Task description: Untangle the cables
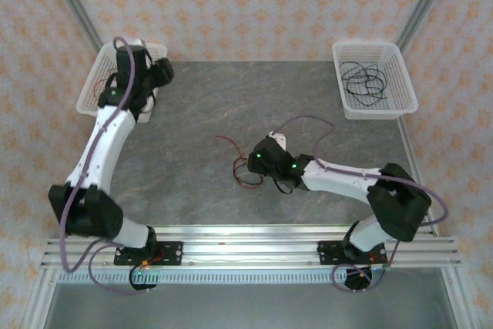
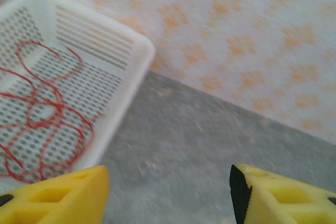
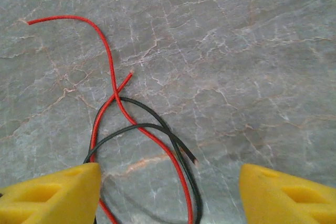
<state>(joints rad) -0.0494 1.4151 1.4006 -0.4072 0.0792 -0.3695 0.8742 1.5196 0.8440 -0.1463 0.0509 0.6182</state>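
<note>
A small tangle of one red cable [image 3: 113, 72] and one black cable [image 3: 157, 127] lies on the grey marble table [image 1: 200, 105], also seen as thin loops [image 1: 235, 161] left of the right wrist. My right gripper [image 3: 168, 195] hovers over this tangle, open, with the crossed strands between its yellow fingers [image 3: 52, 195]. Red cables [image 2: 42, 114] lie coiled in the left white basket [image 2: 126, 40]. My left gripper [image 2: 168, 195] is open high up near that basket, holding nothing. Black cables [image 1: 365, 81] lie in the right white basket [image 1: 407, 82].
The left basket [image 1: 91, 86] sits at the back left corner, partly under the left arm. Metal frame posts and patterned walls close in the table. An aluminium rail [image 1: 246, 248] runs along the near edge.
</note>
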